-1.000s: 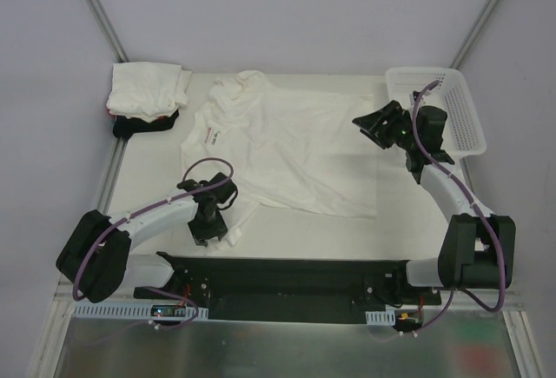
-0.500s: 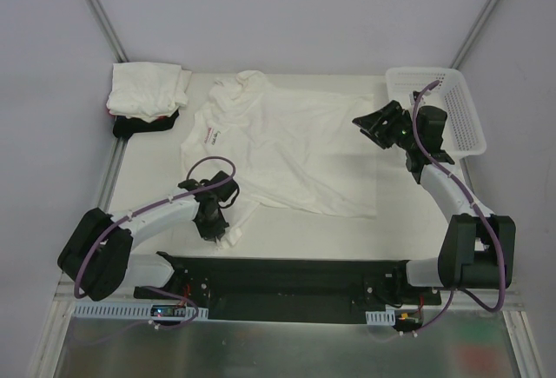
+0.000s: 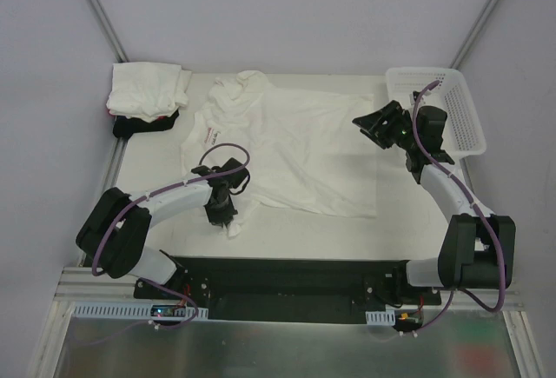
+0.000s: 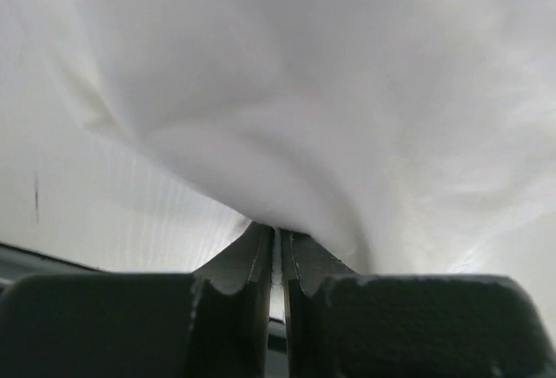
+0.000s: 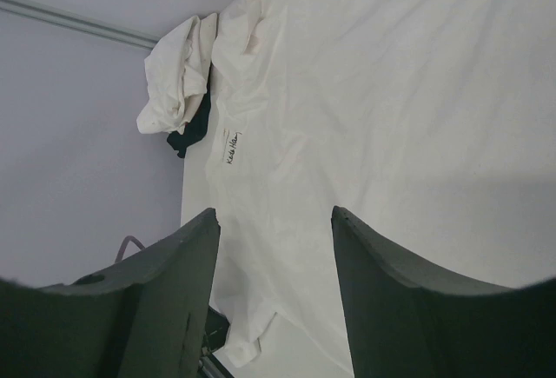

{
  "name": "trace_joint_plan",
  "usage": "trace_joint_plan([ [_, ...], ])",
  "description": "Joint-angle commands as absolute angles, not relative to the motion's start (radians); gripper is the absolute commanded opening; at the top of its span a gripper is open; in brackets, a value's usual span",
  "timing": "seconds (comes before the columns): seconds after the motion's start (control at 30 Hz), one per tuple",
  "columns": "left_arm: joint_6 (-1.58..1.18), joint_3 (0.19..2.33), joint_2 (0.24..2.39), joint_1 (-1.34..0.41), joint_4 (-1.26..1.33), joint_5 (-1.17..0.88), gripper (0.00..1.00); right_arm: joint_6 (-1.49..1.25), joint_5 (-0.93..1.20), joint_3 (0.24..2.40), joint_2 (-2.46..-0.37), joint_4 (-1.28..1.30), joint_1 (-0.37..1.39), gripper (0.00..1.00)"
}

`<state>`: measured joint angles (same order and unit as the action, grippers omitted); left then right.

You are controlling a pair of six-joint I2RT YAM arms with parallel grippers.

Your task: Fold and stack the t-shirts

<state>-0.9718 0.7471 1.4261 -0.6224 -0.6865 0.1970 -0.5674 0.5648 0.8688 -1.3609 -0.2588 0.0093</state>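
At the lower left of the top view, the left arm lies low over the bench (image 3: pixel 295 235), with its elbow folded back near the base, forearm reaching right and wrist turned down. The left hand (image 3: pixel 224 215) is clenched on the near left edge of the white t-shirt (image 3: pixel 295 143), which is spread flat mid-frame. At the right, the other arm rises steeply. Its right hand (image 3: pixel 368 126) is released, fingers apart, above the shirt's right edge beside the basket (image 3: pixel 460 113). In the upper left corner, a folded pile (image 3: pixel 148 87) of white shirts sits on a black shirt (image 3: pixel 143 124).
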Motion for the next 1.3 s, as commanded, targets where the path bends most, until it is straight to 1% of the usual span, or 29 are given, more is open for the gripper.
trace_joint_plan([
  [0.0,-0.914,0.845,1.45,-0.621,-0.603,0.279,0.05,-0.563,0.568,0.856,-1.348,-0.318,0.002,0.57],
  [0.2,-0.874,0.9,1.48,-0.574,-0.603,0.304,0.05,-0.557,0.563,0.854,-1.354,-0.318,0.003,0.57],
  [0.47,-0.808,0.986,1.611,-0.512,-0.531,0.347,0.06,-0.561,0.574,0.864,-1.364,-0.318,0.003,0.57],
  [0.57,-0.773,1.049,1.675,-0.494,-0.505,0.348,0.06,-0.564,0.574,0.867,-1.361,-0.322,0.003,0.57],
  [0.7,-0.724,1.184,1.761,-0.488,-0.497,0.367,0.08,-0.571,0.578,0.873,-1.376,-0.328,0.002,0.57],
  [0.9,-0.689,1.305,1.838,-0.483,-0.494,0.348,0.09,-0.574,0.583,0.88,-1.402,-0.344,0.003,0.57],
  [1.03,-0.669,1.328,1.85,-0.483,-0.497,0.331,0.13,-0.581,0.589,0.885,-1.417,-0.351,0.003,0.57],
  [1.2,-0.652,1.315,1.842,-0.477,-0.495,0.354,0.1,-0.578,0.577,0.878,-1.43,-0.347,0.021,0.57],
  [1.27,-0.653,1.31,1.838,-0.477,-0.495,0.359,0.09,-0.555,0.539,0.865,-1.422,-0.316,0.041,0.57],
])
